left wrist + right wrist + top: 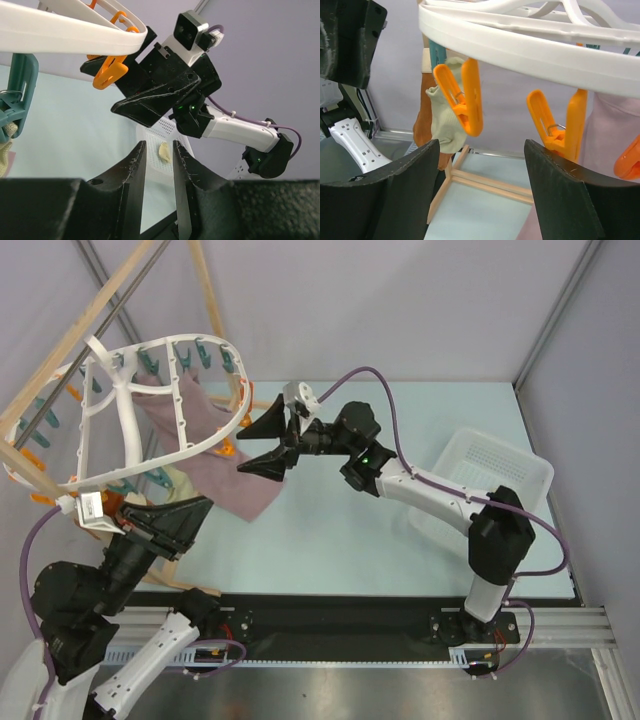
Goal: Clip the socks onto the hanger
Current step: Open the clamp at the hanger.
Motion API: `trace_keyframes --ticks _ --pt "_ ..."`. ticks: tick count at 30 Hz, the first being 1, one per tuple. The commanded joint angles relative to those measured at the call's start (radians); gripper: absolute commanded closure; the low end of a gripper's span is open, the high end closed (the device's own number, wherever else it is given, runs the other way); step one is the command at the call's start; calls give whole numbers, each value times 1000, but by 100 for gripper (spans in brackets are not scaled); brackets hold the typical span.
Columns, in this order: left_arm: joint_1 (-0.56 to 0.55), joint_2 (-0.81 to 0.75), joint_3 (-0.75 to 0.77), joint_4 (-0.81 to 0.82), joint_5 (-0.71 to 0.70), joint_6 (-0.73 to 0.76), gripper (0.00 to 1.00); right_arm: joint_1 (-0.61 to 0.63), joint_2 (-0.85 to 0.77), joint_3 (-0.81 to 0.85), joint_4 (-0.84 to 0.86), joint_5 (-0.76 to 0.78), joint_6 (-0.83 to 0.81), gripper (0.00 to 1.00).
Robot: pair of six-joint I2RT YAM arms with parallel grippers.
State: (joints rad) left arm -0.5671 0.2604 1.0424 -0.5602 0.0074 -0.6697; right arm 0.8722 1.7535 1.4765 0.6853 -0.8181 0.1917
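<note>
The hanger [150,405] is a white oval frame hung tilted at the upper left, rimmed with teal and orange pegs. One cream sock [445,122] hangs from its rim [520,50], behind an orange peg [462,97]. My right gripper [481,147] stands wide open just below that rim, empty; from above the right gripper [243,448] is at the hanger's right edge. Another sock [164,151] lies in the white basket [155,135]. My left gripper [159,146] is open by a narrow gap with nothing in it, low under the hanger [70,37].
A mauve-pink cloth [215,455] and an orange-brown cloth [425,120] hang from the hanger. A wooden rack [130,290] carries it, with wooden bars [485,177] on the table below. The perforated basket [495,475] stands at the right.
</note>
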Motion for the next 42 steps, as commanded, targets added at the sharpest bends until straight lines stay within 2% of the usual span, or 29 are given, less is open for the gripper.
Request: trace_keyframes --ticks 1,12,20,22,24,27,28,33,37,42 --pt "0 -15 -1 10 11 28 68 11 29 62 68 -4 45 27" --pt "-1 -30 4 -4 8 28 68 51 55 105 111 11 87 36" --pt "-1 -33 4 -10 12 21 68 56 77 142 103 -7 129 46" --pt "1 -33 5 -12 16 18 68 54 83 146 100 -6 137 53" --pt "-1 -32 13 -10 16 16 68 59 84 157 88 -9 144 54" --pt "1 -21 31 -13 17 15 67 65 84 168 59 -7 146 66" --pt "1 -17 39 -15 13 15 67 68 83 168 53 -4 146 74" --pt "0 11 68 -30 -6 -20 63 90 60 160 -4 33 126 81" --pt "-1 52 97 -75 -78 -57 60 126 34 162 -82 95 97 100" --pt "-1 111 149 -129 -136 -85 61 189 -3 188 -255 282 42 100"
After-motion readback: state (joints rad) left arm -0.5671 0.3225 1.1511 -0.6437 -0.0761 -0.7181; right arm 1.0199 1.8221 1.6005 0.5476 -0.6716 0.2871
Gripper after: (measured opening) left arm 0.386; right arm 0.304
